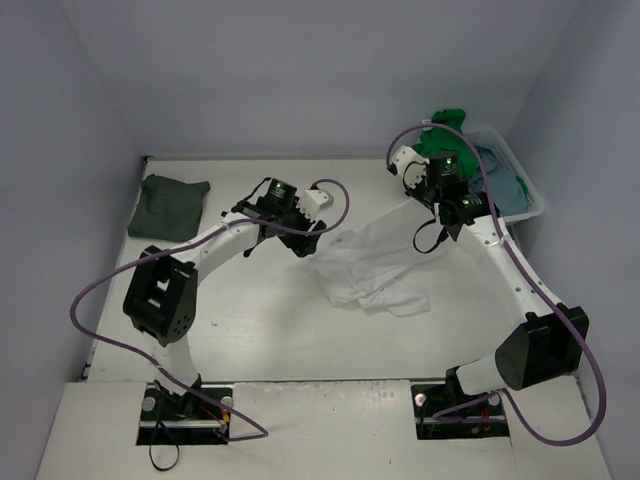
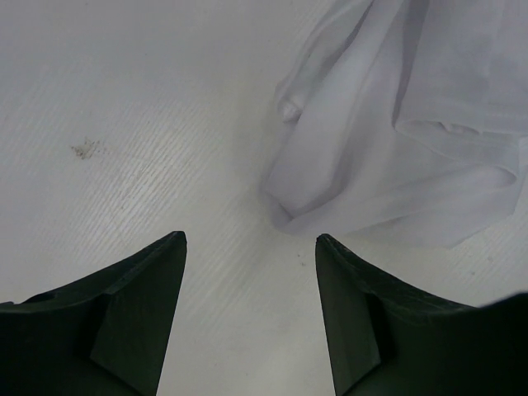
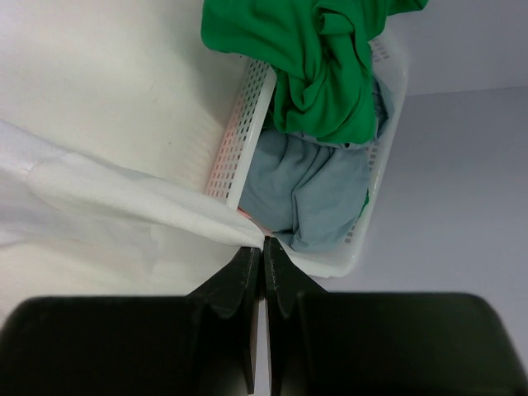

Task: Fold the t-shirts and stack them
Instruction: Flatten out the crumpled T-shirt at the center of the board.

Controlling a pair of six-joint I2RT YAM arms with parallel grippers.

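A crumpled white t-shirt lies mid-table, one edge pulled up toward the back right. My right gripper is shut on that raised edge of the white t-shirt, seen from above at the right gripper beside the basket. My left gripper is open and empty over bare table, just short of the white t-shirt's near corner; from above the left gripper is at the shirt's left side. A folded dark grey t-shirt lies at the back left. Green and blue-grey t-shirts fill the basket.
The white slotted basket stands at the back right corner, close against the right arm's wrist. Grey walls close in the table on the left, back and right. A small dark smudge marks the tabletop.
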